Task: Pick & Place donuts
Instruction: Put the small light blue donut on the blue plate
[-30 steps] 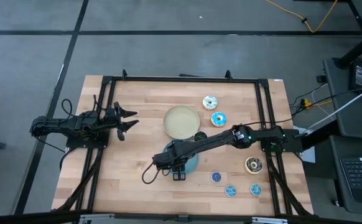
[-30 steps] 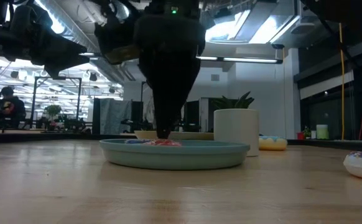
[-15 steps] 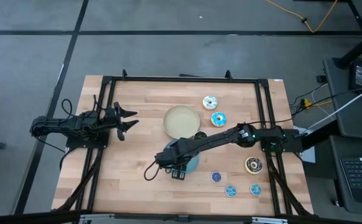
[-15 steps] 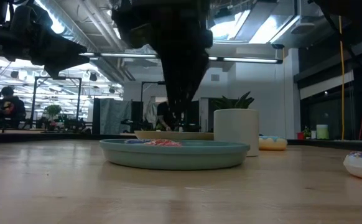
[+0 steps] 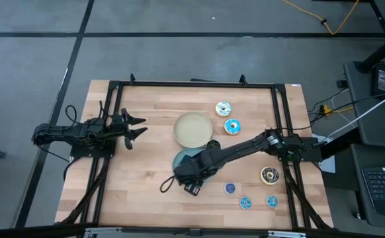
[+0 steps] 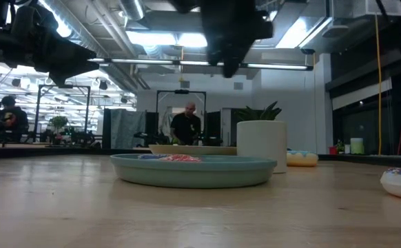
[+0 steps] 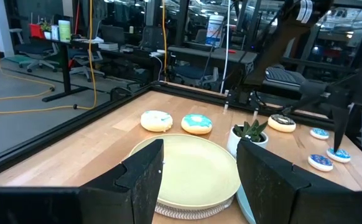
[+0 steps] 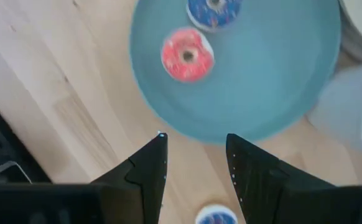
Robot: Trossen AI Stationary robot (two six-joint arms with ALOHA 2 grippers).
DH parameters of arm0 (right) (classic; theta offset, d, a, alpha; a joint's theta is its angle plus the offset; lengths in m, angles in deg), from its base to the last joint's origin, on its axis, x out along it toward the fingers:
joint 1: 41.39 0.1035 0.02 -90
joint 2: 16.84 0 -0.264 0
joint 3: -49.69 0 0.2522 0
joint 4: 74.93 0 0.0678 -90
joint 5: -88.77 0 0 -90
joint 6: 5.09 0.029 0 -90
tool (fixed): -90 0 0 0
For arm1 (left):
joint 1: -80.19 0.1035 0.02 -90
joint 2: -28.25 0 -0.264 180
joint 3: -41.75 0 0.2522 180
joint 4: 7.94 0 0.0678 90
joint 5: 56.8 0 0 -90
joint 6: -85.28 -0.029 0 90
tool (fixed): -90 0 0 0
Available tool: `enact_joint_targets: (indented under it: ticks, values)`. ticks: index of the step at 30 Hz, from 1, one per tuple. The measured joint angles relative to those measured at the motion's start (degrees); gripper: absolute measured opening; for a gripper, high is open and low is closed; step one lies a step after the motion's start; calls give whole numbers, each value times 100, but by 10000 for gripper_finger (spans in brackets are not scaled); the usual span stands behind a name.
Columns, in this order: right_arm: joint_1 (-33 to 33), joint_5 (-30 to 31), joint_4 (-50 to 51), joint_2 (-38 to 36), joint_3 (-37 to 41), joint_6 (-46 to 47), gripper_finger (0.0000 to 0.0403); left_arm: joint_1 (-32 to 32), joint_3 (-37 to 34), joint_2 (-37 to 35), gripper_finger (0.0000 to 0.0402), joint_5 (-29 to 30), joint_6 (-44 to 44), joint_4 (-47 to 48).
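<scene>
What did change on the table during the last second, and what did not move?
The right gripper rose from the blue plate and drew back toward the table's right side, jaws open and empty. The pink donut and a blue one lie on that plate. The left gripper, cream plate and other donuts stayed put.

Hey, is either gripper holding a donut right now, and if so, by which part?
Nothing is held. The right gripper is open and empty above the blue plate; the pink donut lies on it. The left gripper is open too.
</scene>
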State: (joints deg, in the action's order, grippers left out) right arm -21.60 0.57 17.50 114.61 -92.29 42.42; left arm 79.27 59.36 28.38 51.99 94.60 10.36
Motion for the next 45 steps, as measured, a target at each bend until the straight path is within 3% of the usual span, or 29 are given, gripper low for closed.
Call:
enact_joint_targets:
  ticks: [13, 26, 35, 45]
  values:
    - [651, -3, -594, -2162, 2812, 1143, 165, 1, 1, 1, 196, -2, 0, 2]
    - [1641, -201, -787, -3895, 4828, 2176, 165, 1, 0, 1, 196, -2, 0, 1]
    - [2469, -420, -1255, -4517, 5776, 3098, 165, 0, 0, 1, 196, -2, 0, 2]
    - [3388, -681, -1865, -4583, 6509, 3912, 165, -1, 1, 1, 196, 0, 0, 2]
